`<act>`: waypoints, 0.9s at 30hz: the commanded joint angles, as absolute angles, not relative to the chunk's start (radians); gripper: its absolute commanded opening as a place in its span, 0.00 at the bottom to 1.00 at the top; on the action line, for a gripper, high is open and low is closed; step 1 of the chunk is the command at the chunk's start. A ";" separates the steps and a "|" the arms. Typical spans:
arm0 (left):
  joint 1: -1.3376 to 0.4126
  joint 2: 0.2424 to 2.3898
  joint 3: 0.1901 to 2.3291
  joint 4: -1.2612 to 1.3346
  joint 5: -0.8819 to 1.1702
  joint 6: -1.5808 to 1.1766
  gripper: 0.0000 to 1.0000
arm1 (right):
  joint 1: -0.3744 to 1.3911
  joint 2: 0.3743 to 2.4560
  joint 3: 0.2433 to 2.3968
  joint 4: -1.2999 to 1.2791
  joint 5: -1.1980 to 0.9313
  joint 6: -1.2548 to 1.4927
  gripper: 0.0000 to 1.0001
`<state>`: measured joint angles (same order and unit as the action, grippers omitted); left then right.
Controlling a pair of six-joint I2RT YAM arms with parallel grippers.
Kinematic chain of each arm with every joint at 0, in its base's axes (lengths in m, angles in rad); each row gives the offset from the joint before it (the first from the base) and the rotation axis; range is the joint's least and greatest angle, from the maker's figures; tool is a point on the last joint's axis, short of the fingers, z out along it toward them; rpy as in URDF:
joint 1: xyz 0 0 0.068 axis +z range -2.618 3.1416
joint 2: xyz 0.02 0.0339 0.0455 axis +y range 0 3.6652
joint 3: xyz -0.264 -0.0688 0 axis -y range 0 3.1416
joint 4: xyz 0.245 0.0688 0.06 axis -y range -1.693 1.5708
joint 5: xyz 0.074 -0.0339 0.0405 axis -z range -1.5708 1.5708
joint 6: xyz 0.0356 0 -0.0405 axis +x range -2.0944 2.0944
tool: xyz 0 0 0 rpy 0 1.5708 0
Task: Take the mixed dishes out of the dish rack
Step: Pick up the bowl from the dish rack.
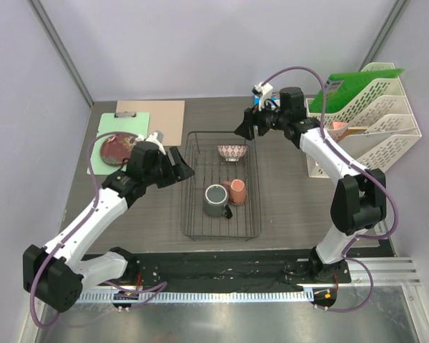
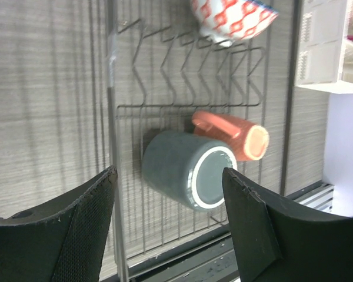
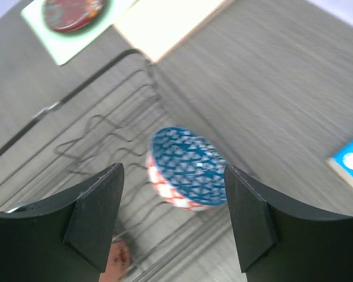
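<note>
The left tool (image 1: pixel 179 166) is spread wide and holds nothing. It hangs above the tabletop (image 1: pixel 293 193), just outside one long side of the rack (image 1: pixel 185 187), and points into it. Straight ahead of it, framed by its opening in the wrist view, the mug (image 2: pixel 185 170) sits inside the rack at the end nearest the arms' bases. The mug's base faces the overhead camera. The cup (image 2: pixel 232 134) lies just beyond the mug from this tool and touches it. It rests upside down. Farther ahead and off to one side of this tool, the bowl (image 1: pixel 232 151) sits at the rack's other end. Behind the left tool, on the side away from the rack, the plate (image 1: pixel 118 148) lies flat on a green mat (image 1: pixel 107 125), outside the rack. A tan board (image 1: pixel 161 118) lies just beside the mat.

The right tool (image 3: pixel 172 170) is also spread wide and empty. It hovers above the far corner of the rack, apart from the wires. Directly below and ahead of it the bowl sits tilted among the dividers, with its blue inside turned up toward the tool and its red-white outside against the wires. Neither side of the tool touches the bowl. Behind this tool, well apart from the rack, stands a white file tray (image 1: pixel 375 125).
</note>
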<state>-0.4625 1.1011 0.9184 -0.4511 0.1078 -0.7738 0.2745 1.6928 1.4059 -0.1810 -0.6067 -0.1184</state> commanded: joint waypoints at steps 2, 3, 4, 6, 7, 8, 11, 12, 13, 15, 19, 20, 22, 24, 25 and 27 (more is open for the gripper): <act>-0.462 1.100 0.868 -0.393 0.133 -0.767 0.72 | 0.327 1.660 1.393 -0.200 -0.668 -0.138 0.73; -0.462 1.101 0.856 -0.385 0.138 -0.770 0.72 | 0.359 1.652 1.346 -0.172 -0.626 -0.140 0.73; -0.462 1.114 0.850 -0.376 0.141 -0.778 0.71 | 0.370 1.640 1.319 -0.154 -0.573 -0.140 0.72; -0.462 1.123 0.841 -0.368 0.150 -0.785 0.71 | 0.386 1.635 1.243 -0.086 -0.537 -0.118 0.70; -0.462 1.129 0.830 -0.359 0.161 -0.790 0.71 | 0.388 1.637 1.223 -0.063 -0.519 -0.111 0.70; -0.462 1.131 0.824 -0.354 0.164 -0.793 0.71 | 0.387 1.641 1.204 -0.042 -0.515 -0.101 0.70; -0.463 1.138 0.815 -0.348 0.166 -0.798 0.70 | 0.390 1.672 1.166 -0.005 -0.512 -0.086 0.67; -0.463 1.138 0.815 -0.347 0.167 -0.795 0.70 | 0.390 1.681 1.169 -0.005 -0.521 -0.087 0.66; -0.462 1.140 0.813 -0.347 0.166 -0.796 0.70 | 0.393 1.687 1.167 -0.005 -0.520 -0.087 0.66; -0.463 1.143 0.811 -0.344 0.164 -0.796 0.70 | 0.391 1.695 1.160 0.032 -0.503 -0.090 0.66; -0.463 1.154 0.805 -0.342 0.161 -0.793 0.70 | 0.393 1.681 1.161 0.055 -0.502 -0.089 0.66; -0.463 1.154 0.802 -0.341 0.161 -0.793 0.70 | 0.394 1.675 1.164 0.055 -0.503 -0.089 0.66; -0.463 1.164 0.799 -0.336 0.163 -0.795 0.70 | 0.402 1.654 1.166 0.054 -0.497 -0.095 0.66; -0.463 1.183 0.798 -0.334 0.173 -0.793 0.70 | 0.405 1.634 1.173 0.054 -0.471 -0.112 0.66; -0.463 1.186 0.798 -0.334 0.176 -0.795 0.70 | 0.403 1.632 1.180 0.048 -0.465 -0.117 0.66; -0.462 1.198 0.795 -0.333 0.184 -0.795 0.70 | 0.405 1.640 1.201 0.028 -0.457 -0.127 0.66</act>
